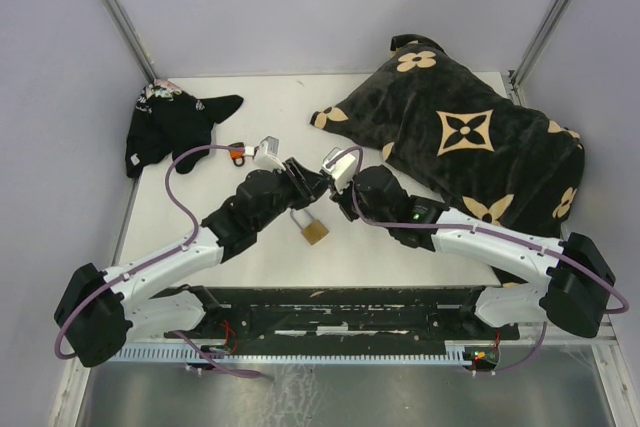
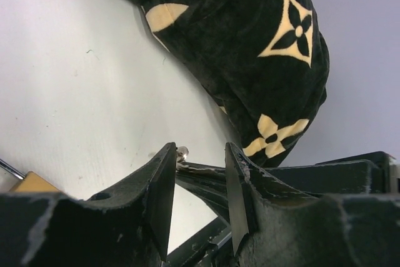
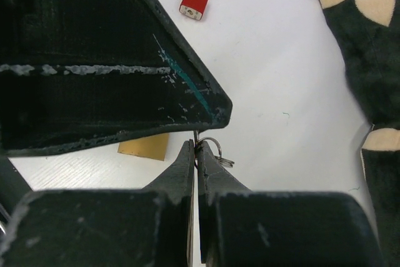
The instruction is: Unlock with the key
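Both reach inward near padlock (image 1: 314, 230): left fingers (image 2: 159, 198) spread, right fingers (image 3: 181, 173) pinching key (image 3: 209, 148).

Large black plush bag (image 1: 470, 137) with a cream flower-and-star monogram and a dark handle (image 1: 415, 42) at its far end; lies across the far right of the white table (image 1: 250, 107). Black cloth item (image 1: 170, 127), small floral print at one end, crumpled at the far left. Small red padlock (image 1: 237, 154) with red cable loop, flat on the table between the two, nearer the cloth
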`<state>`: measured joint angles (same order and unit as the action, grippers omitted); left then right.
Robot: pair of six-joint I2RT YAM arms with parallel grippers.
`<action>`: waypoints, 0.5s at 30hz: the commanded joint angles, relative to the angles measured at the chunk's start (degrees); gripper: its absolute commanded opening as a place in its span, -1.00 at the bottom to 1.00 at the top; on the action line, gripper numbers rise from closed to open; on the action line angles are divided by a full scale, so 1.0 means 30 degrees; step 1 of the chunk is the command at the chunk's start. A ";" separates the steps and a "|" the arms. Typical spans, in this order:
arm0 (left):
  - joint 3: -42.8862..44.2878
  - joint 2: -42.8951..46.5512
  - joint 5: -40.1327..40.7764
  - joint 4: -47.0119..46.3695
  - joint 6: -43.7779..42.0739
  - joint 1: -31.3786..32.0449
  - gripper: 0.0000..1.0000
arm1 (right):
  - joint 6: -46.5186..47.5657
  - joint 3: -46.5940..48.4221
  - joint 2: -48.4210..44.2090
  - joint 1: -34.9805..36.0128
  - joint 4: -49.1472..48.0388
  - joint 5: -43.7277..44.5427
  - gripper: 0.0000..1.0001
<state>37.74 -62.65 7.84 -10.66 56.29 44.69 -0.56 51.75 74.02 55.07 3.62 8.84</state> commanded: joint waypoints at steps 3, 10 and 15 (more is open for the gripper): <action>0.0019 -0.0075 -0.0033 -0.1165 0.0767 0.0192 -0.13 | 0.0617 0.1228 0.0599 0.0557 -0.0629 0.1659 -0.95; -0.0246 -0.0407 0.0107 -0.1162 0.0943 0.0280 -0.18 | 0.0596 0.1437 0.0790 0.0838 -0.0743 0.2460 -0.95; -0.0450 -0.0513 0.0580 -0.1100 0.0992 0.0280 -0.33 | 0.0625 0.1498 0.0884 0.1007 -0.0908 0.2552 -0.95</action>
<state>36.88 -63.77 7.55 -11.35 57.25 45.15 0.54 53.30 76.53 57.36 3.60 14.33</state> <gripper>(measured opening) 0.363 0.023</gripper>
